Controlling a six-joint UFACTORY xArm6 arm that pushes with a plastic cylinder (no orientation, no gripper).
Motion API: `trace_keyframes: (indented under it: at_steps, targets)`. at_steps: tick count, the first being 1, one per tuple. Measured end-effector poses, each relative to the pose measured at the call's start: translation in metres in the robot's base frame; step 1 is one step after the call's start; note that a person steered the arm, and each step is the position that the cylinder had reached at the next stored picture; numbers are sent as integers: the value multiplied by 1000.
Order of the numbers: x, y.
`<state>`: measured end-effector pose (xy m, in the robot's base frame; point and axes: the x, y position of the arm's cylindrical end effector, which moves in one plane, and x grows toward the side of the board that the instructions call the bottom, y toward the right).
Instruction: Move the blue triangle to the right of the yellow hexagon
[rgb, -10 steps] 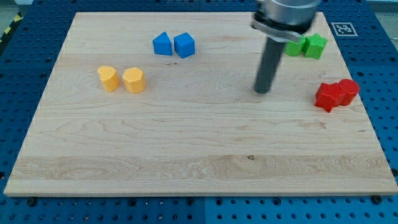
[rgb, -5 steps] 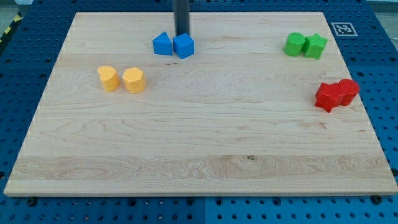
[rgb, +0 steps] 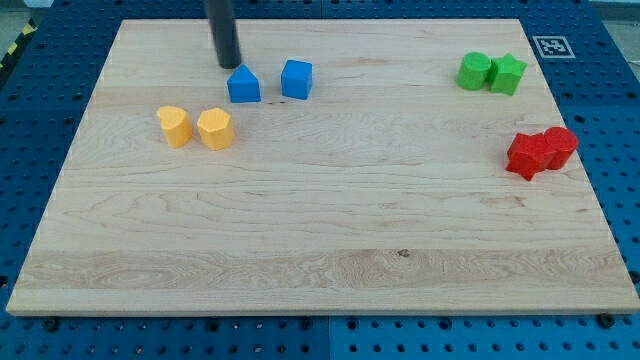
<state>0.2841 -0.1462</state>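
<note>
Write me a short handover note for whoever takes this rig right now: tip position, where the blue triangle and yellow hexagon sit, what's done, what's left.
My tip sits just above the blue triangle, at its upper-left edge, touching or nearly so.
The blue triangle has been nudged down and to the view's left, away from the blue cube; a gap now separates them.
The yellow hexagon lies below-left of the triangle, with a second yellow block on its left.
Done: triangle split from the cube and moved part way.
Left: push it further down until it rests right of the hexagon.
</note>
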Motion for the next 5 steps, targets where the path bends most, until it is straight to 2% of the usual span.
trace_keyframes:
  at_steps: [1, 3, 5]
  targets:
    - [15, -17]
    - [52, 45]
    - [33, 32]
